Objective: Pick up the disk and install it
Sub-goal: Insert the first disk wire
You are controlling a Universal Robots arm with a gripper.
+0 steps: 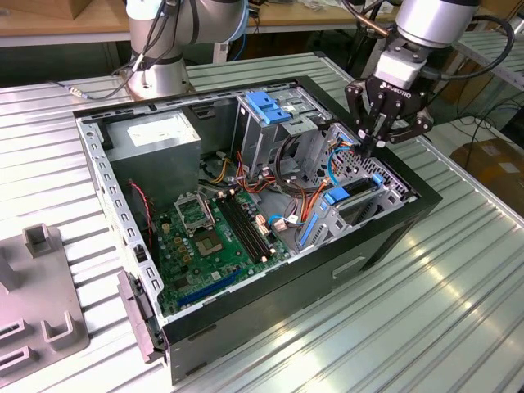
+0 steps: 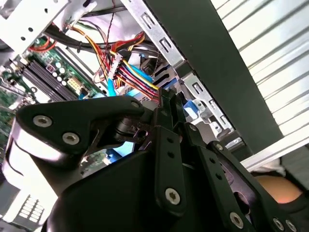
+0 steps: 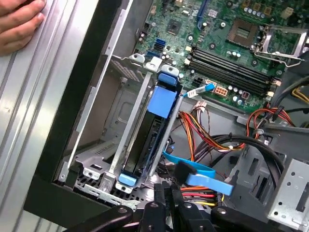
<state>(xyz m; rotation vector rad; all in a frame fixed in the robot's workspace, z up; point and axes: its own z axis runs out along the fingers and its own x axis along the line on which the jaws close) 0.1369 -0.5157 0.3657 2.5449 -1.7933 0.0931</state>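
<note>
The gripper is closed on something, most likely the blue cable, beside the slotted-in disk.

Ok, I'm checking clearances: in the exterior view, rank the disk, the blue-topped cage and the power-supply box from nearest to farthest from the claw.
1. Disk, in the bay just under the claw.
2. Blue-topped cage, toward the exterior view's left.
3. Power-supply box, in the case's far left corner.

A green motherboard, a blue-topped grey cage, blue disk rails, and a black case are seen.
</note>
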